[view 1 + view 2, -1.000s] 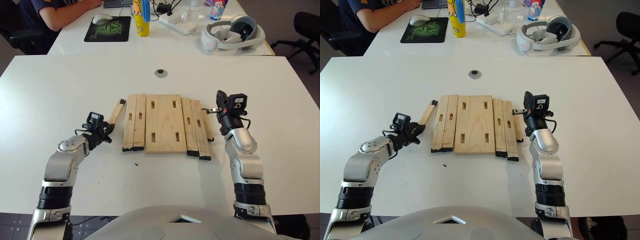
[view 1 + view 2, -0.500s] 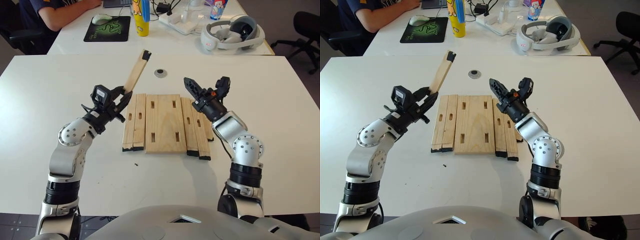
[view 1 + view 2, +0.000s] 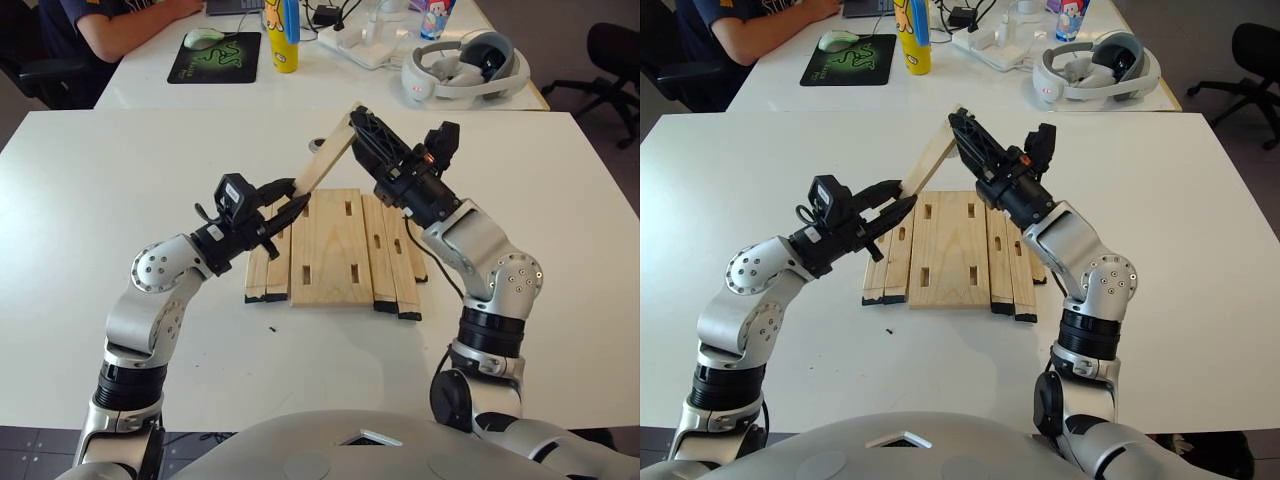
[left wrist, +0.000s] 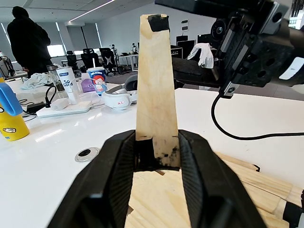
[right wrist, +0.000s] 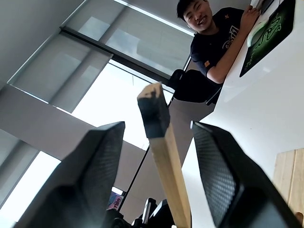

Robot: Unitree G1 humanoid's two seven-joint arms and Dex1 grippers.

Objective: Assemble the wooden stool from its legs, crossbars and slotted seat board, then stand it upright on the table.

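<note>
Wooden bar (image 3: 325, 150) in left fingers (image 4: 114, 171); right fingers (image 5: 95, 180) astride tip

Our raised leg (image 3: 325, 158) slants over the boards (image 3: 325, 250), barring the air above them; we find open table (image 3: 110, 170) well out to their left and right.

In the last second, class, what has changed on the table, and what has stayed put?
The left gripper took hold of the wooden strip that lay at the left of the row and lifted it, tilting its far end up over the boards. The right gripper rose and swung left; it now sits open around the strip's upper end. The seat board and the other pieces stayed flat.
</note>
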